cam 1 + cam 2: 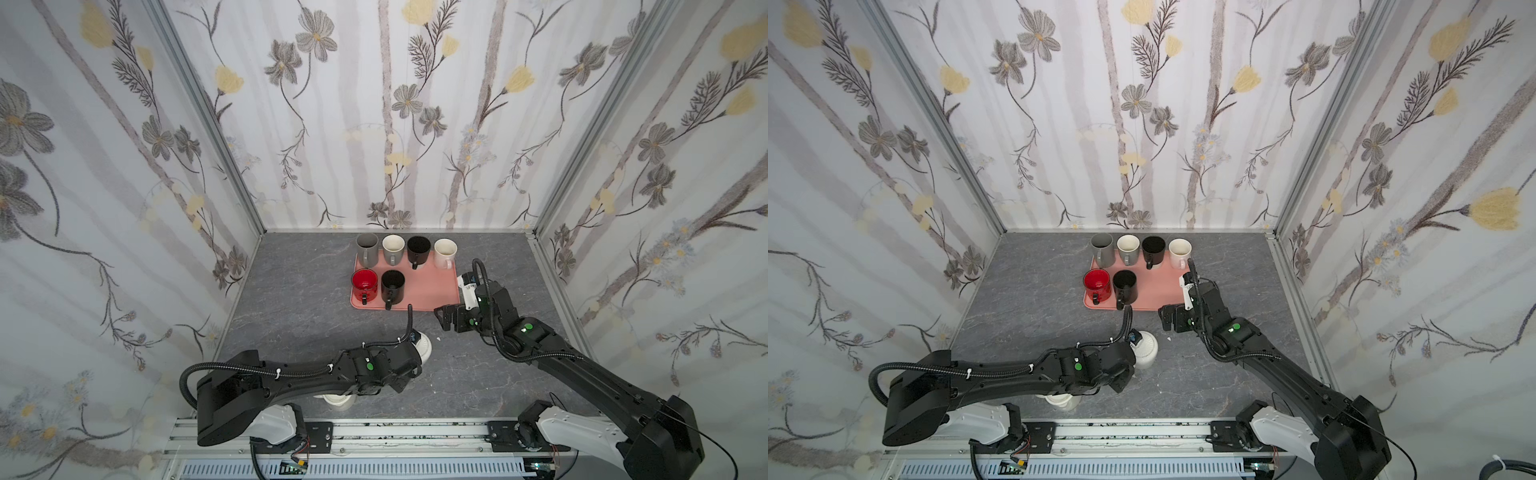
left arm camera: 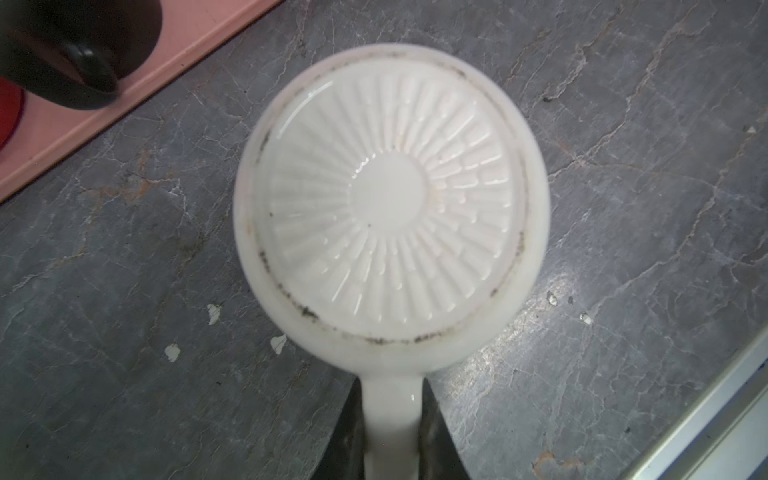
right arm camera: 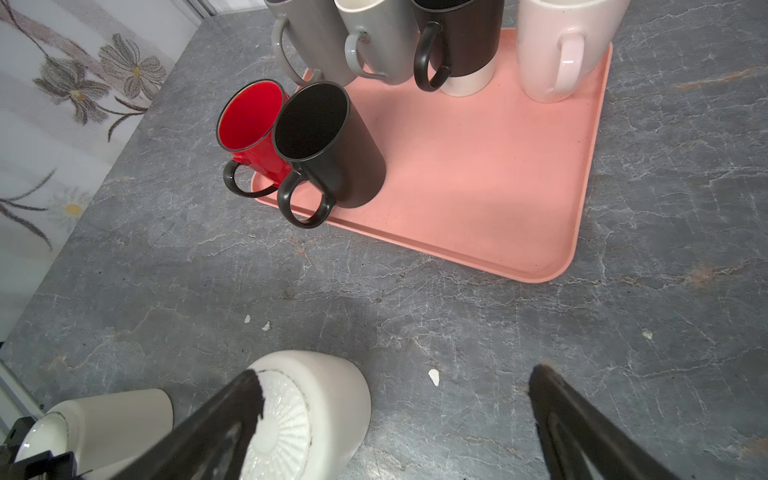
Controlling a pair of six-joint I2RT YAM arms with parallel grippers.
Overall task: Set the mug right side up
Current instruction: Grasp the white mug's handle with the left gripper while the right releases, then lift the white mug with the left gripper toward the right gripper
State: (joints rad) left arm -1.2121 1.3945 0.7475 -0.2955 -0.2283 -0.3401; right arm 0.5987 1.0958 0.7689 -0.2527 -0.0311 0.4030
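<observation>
The upside-down mug (image 2: 390, 195) stands on the desk (image 2: 623, 208) near the front edge of the tray (image 2: 124, 95), its handle clamped between the left fingers (image 2: 345, 440). The left arm (image 1: 299, 370) stretches low and level; the right fingers (image 3: 552, 399) gape, empty.

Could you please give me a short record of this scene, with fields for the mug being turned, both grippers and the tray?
target: white mug, upside down, ribbed base facing up
left gripper: shut on the white mug's handle
right gripper: open, empty, beside the tray
second white mug: next to the first, appears upside down too
pink tray: six mugs on it, all upright
task state: white mug not yet turned
</observation>
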